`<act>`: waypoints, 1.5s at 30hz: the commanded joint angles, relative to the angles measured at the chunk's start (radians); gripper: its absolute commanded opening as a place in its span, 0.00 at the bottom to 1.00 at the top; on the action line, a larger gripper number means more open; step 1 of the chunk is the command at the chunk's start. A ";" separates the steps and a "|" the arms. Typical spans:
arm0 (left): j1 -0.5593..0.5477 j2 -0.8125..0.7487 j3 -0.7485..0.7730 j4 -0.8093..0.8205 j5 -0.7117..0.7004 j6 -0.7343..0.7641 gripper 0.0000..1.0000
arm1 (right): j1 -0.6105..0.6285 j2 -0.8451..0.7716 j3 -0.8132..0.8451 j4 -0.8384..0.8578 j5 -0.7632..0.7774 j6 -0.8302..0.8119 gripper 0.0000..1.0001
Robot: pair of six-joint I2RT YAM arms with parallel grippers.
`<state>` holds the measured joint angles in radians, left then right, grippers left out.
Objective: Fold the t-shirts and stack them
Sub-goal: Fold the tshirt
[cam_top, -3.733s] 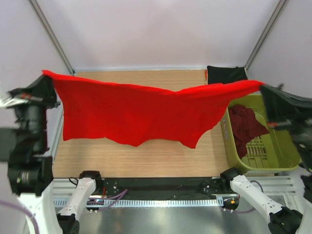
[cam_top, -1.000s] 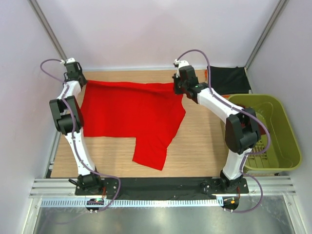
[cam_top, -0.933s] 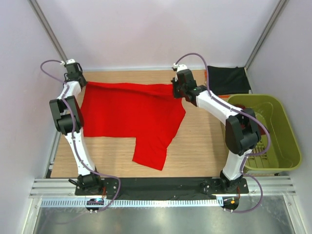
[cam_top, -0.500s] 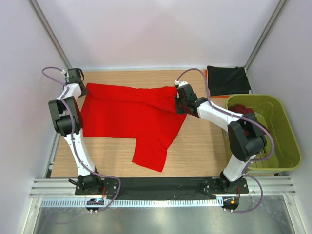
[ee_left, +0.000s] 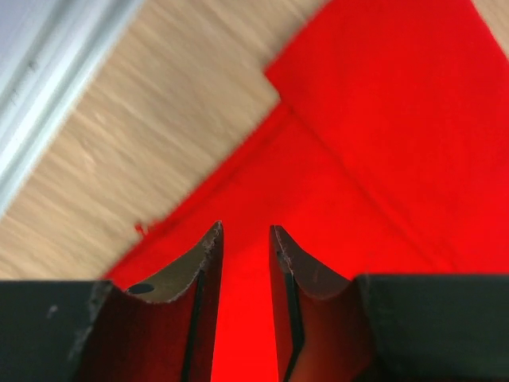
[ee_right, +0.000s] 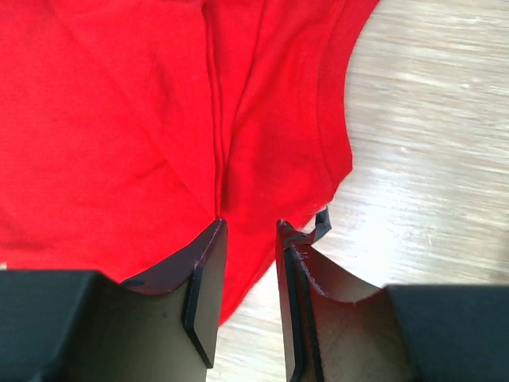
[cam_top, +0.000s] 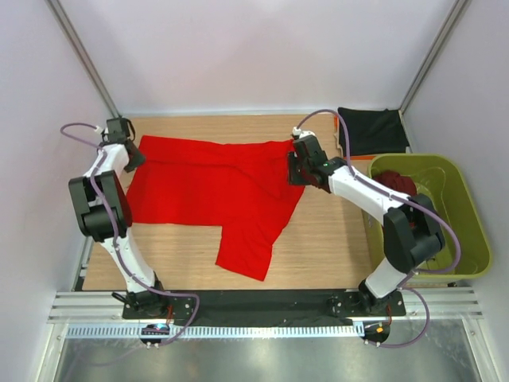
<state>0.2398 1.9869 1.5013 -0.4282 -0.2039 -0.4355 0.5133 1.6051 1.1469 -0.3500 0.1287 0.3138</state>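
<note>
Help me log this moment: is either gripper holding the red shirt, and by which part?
Nothing looks held. Both the left gripper and right gripper stand parted over the red shirt, which lies spread on the table.

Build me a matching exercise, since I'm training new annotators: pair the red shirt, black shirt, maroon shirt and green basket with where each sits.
Things:
1. red t-shirt
2. black t-shirt
3. maroon t-shirt
4. olive-green basket

Places:
A. inside the basket
B. far right corner, beyond the basket
C. spread on the wooden tabletop
D. right of the wooden tabletop, holding a shirt

Pairs: 1-C, 2-B, 3-A, 4-D
</note>
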 commanded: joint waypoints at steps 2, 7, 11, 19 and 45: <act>-0.039 -0.140 -0.107 -0.021 0.124 -0.039 0.31 | -0.035 0.108 0.144 -0.020 0.029 0.079 0.38; -0.103 -0.258 -0.304 0.032 0.269 -0.092 0.32 | -0.136 0.324 0.328 -0.078 0.020 0.131 0.41; -0.111 -0.254 -0.357 0.040 0.317 -0.100 0.32 | -0.153 0.403 0.379 -0.101 0.028 0.139 0.42; -0.141 -0.382 -0.411 -0.046 0.437 -0.224 0.32 | -0.185 0.493 0.507 -0.207 -0.023 0.156 0.44; -0.226 -0.244 -0.211 -0.046 0.164 -0.434 0.35 | -0.289 0.555 0.569 -0.119 -0.245 0.289 0.48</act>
<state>0.0132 1.7164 1.2716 -0.4942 -0.0025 -0.8284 0.2207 2.1262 1.6527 -0.5171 -0.0868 0.5667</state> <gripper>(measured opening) 0.351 0.474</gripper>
